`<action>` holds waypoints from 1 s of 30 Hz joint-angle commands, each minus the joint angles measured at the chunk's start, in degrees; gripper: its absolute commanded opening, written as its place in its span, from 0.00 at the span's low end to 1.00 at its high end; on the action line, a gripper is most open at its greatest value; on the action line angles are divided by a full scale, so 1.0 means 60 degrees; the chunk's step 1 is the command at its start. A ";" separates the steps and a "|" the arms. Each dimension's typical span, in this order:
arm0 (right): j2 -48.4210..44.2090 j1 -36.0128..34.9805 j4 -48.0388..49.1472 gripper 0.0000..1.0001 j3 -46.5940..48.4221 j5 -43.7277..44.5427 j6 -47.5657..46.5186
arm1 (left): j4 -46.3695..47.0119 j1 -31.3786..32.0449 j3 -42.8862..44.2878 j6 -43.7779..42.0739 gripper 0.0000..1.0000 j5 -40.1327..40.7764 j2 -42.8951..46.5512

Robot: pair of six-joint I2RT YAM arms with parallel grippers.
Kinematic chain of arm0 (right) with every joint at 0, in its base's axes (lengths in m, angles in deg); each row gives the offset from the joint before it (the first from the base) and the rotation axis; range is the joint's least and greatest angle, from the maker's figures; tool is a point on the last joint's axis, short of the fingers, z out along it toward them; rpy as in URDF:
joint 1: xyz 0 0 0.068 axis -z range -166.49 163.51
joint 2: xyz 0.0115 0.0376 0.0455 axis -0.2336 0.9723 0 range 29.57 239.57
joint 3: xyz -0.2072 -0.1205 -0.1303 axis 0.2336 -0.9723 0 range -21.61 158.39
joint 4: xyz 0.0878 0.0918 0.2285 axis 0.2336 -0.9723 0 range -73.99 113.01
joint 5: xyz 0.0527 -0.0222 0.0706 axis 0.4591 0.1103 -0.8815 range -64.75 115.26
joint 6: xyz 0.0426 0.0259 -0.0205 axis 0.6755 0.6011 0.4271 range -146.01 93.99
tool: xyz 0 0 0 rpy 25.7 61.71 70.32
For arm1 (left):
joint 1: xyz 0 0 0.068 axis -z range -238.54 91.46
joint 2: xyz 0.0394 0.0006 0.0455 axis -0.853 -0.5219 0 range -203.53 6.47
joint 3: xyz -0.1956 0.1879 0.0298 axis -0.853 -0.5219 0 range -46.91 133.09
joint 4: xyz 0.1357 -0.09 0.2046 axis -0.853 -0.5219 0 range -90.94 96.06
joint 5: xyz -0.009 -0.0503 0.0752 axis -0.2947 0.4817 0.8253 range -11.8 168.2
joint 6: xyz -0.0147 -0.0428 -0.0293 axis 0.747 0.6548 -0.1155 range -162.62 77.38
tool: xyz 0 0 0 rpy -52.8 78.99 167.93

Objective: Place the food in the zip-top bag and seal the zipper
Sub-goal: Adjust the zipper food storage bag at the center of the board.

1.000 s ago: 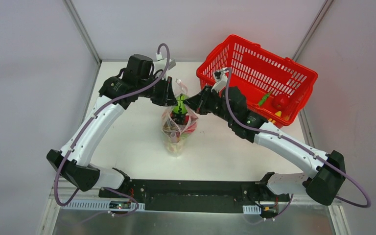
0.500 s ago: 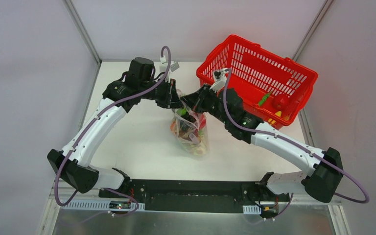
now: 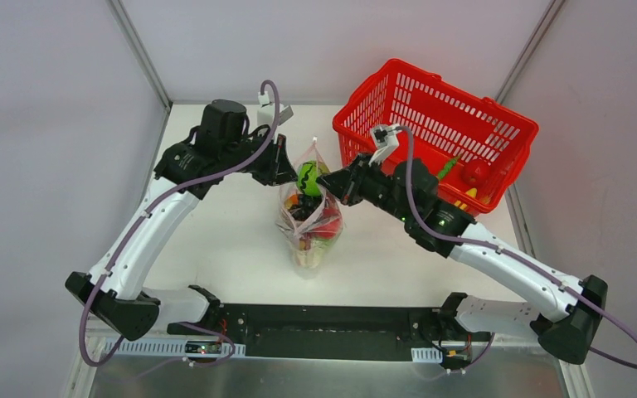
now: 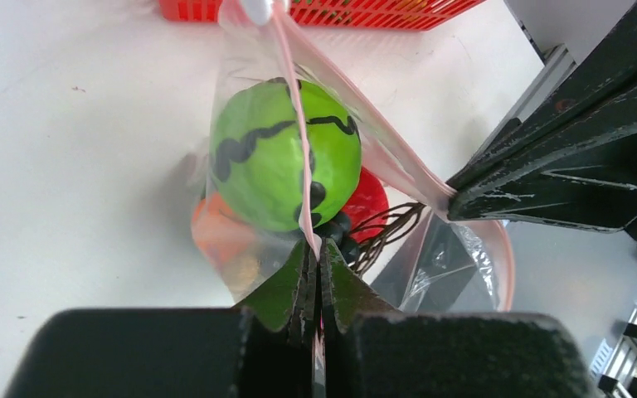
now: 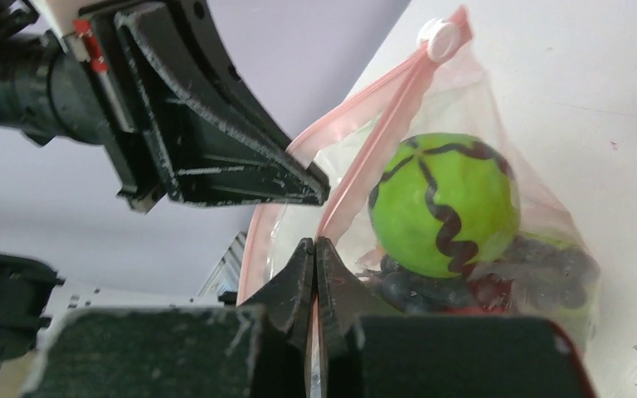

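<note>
My left gripper (image 4: 317,253) is fully closed and pinches one lip of the zipper (image 4: 294,99). My right gripper (image 5: 315,249), also closed, pinches the other lip, so the mouth stands open. The bag (image 3: 315,249) is between them, mid-table (image 3: 232,240), holding food (image 3: 307,234) with a green striped ball (image 5: 444,203) on top. The basket (image 3: 440,116) stands behind the right arm.

Green fruit (image 4: 253,170) with black squiggles
</note>
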State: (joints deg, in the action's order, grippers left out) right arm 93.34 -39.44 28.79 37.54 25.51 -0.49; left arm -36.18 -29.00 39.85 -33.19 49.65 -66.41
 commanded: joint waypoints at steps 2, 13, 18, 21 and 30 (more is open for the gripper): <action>-0.0429 -0.0088 0.0045 0.00 0.0407 -0.1617 -0.0594 | 0.0955 0.0013 0.0276 -0.0525 0.00 -0.0297 0.0630; -0.0329 -0.0151 0.0221 0.03 -0.0062 -0.2097 -0.0932 | 0.0760 0.0013 0.0102 -0.2407 0.00 -0.3015 0.0111; -0.0301 -0.0121 0.0022 0.07 -0.0412 -0.1066 -0.1427 | -0.0958 0.0013 0.0816 -0.3619 0.00 -0.3236 -0.0772; -0.0361 -0.0051 -0.0108 0.07 -0.0780 -0.0465 -0.1598 | -0.1296 0.0013 0.0920 -0.3827 0.00 -0.3200 -0.1240; -0.0597 0.0669 0.0112 0.23 -0.0915 -0.1632 -0.1842 | -0.1161 0.0013 0.1477 -0.3848 0.00 -0.4056 -0.1887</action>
State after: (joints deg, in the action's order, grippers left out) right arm 91.83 -38.00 26.32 30.66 19.23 -9.35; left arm -41.47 -28.98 43.76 -52.71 28.69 -77.58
